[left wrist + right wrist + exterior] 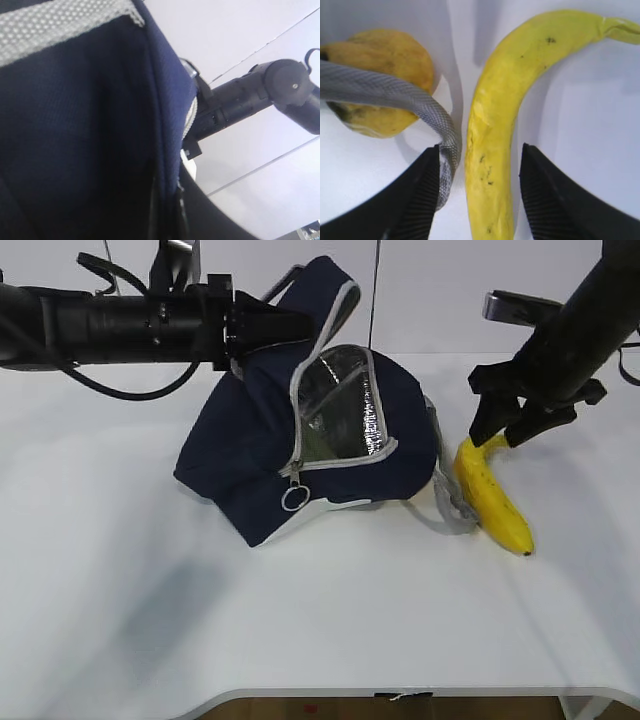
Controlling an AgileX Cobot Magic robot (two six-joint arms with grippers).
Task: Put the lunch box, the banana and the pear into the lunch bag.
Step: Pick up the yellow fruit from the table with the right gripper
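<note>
Left tool (292, 325) clenched on the lunch bag (250, 455) flap — right tool (497, 430) spread, above the banana (495, 498) on the tabletop (150, 590), pear (382, 75) beside.

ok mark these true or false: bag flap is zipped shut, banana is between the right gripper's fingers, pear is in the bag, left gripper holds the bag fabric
1. The lunch bag flap is zipped shut. False: it is open, showing the foil lining.
2. The banana lies between the right gripper fingers. False: the fingers are still above it.
3. The pear is inside the bag. False: it lies on the table beside the banana, under a grey strap.
4. The left gripper is shut on the bag's fabric. True.
</note>
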